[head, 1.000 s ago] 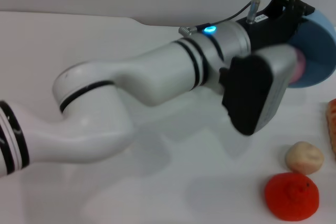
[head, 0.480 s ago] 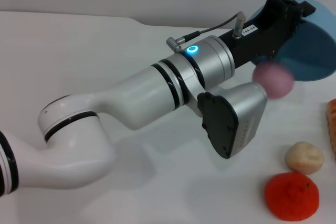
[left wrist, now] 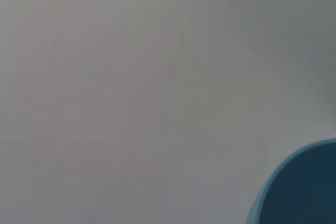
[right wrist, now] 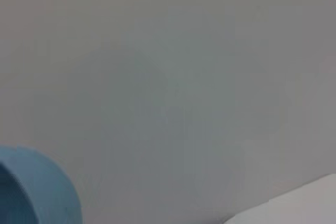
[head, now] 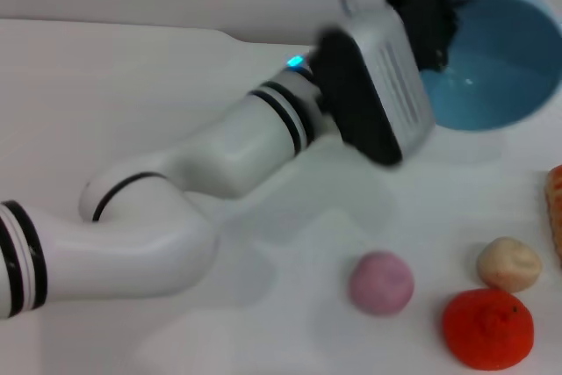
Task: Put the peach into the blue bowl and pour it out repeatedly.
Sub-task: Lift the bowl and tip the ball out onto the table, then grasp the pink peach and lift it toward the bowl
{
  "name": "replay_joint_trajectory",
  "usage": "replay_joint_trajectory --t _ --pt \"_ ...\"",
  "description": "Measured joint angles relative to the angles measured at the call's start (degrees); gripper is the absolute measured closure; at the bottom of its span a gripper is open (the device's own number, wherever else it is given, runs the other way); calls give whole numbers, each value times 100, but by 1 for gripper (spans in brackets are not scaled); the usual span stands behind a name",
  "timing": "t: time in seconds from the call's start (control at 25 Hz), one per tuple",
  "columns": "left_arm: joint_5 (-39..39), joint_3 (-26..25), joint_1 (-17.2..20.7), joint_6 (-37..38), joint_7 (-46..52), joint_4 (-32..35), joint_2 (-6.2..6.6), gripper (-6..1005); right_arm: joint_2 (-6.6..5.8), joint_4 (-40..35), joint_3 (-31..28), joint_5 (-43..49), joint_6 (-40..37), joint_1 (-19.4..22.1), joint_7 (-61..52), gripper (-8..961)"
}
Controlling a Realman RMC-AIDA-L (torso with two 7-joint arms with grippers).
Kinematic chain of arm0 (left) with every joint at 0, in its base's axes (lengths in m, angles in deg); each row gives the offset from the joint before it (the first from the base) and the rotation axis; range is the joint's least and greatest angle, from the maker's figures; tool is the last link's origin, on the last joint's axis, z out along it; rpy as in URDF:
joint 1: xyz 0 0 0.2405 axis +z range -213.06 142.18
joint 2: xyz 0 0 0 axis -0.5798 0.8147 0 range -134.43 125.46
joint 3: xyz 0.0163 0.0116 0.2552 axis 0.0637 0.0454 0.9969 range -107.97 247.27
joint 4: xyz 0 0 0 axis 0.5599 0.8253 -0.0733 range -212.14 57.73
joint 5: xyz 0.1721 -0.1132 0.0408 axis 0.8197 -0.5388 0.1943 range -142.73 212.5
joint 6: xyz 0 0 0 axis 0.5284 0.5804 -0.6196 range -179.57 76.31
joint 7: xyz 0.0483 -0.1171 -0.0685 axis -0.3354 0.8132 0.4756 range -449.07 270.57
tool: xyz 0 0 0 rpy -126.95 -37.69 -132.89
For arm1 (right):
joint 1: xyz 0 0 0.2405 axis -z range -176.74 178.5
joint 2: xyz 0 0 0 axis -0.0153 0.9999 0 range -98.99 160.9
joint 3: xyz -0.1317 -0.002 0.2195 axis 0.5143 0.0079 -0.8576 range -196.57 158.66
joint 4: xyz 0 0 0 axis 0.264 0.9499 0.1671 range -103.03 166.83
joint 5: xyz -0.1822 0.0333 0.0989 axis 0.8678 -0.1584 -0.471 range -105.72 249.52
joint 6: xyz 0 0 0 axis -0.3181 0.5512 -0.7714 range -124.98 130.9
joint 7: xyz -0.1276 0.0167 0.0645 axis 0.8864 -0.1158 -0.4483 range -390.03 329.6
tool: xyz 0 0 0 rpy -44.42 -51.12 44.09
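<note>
Item: small smooth pink-mauve rounded peach [head: 381, 283], lying loose on the white table [head: 132, 120] toward the near side, free of any grip, just beside a cream-beige lumpy ball [head: 509, 263] and a larger bumpy red-orange fruit [head: 487, 328] on its right. Well apart from it, toward the far right, held in the air above the table, is the round deep light-blue glossy plastic bowl [head: 505, 59], tipped so that its mouth faces the head camera; its inside shows plain blue and holds nothing. The left tool [head: 430, 15] sits at the bowl's near-left rim and appears closed on that rim, carrying the bowl off level; the fingers themselves are dark and partly hidden by the wrist housing, so the grip is judged from the bowl's tilt and the tool's contact with it. The left wrist view shows only an edge of the blue bowl [left wrist: 299, 187] against a pale ground. The right wrist view likewise shows a curve of the bowl [right wrist: 31, 187] and blank surface; the right tool is not seen, and its state cannot be told. Progress, as judged: one pour looks complete, peach out and bowl vacant. Remaining: bowl to be righted, peach to be picked up and put back in, the cycle repeated. An orange textured object [head: 555, 208] is cut by the right border.
</note>
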Motion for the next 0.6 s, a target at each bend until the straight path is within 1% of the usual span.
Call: replay_joint_trajectory --t 0.12,0.2,0.32,0.36,0.4,0.48,0.52,0.6 --pt "-1221 -282 -19 114 665 -26 9 1001 -18 -173 73 259 -39 -27 -525 401" --pt "-1857 -581 -34 447 1123 -51 36 1001 -23 -415 163 658 -127 -73 -971 407" --pt "-2071 -1182 -51 1258 1472 -67 48 1000 -23 -934 310 1583 -303 -262 -1965 415" --pt "-2170 -1550 -53 1729 1633 -76 46 1000 -23 -1081 344 1880 -342 -336 -2326 418" --pt "-2259 -1812 -56 2055 1765 -89 47 1000 -24 -1248 371 2159 -373 -419 -2699 420" --pt "-2487 -2296 -57 2537 2127 -157 54 1000 -24 -1493 434 2598 -448 -597 -3275 426" --pt "-2591 -2459 -47 2658 2329 -195 62 1000 -23 -1580 501 2771 -510 -694 -3466 428" --pt "-2677 -2546 -13 2745 2550 -217 78 1000 -26 -1714 734 3036 -591 -898 -3829 434"
